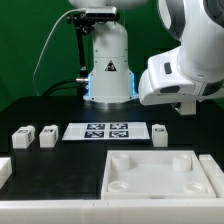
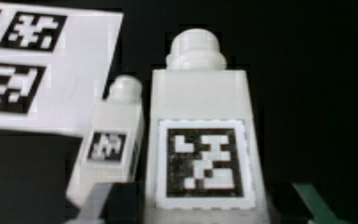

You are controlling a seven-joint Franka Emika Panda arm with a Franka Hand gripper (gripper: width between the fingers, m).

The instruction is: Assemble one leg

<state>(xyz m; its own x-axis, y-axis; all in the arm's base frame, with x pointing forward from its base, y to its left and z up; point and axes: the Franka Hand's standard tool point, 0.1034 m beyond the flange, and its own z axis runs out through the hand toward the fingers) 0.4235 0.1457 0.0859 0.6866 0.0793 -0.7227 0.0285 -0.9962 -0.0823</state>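
Note:
In the wrist view a white leg (image 2: 202,110) with a black-and-white tag on its face lies between my fingertips, its round peg pointing away. My gripper (image 2: 202,208) is closed on the leg, one finger (image 2: 94,205) on each side. A second leg (image 2: 114,125) lies close beside the first. In the exterior view my gripper (image 1: 185,103) hangs low at the right, above and a little right of a leg (image 1: 160,132). Two more legs (image 1: 22,138) (image 1: 47,136) lie at the left.
The marker board (image 1: 108,130) lies in the middle of the table and shows beside the legs in the wrist view (image 2: 34,60). The large white tray-like piece (image 1: 160,175) lies at the front right. Another white part (image 1: 4,170) is at the left edge. The robot base (image 1: 108,65) stands behind.

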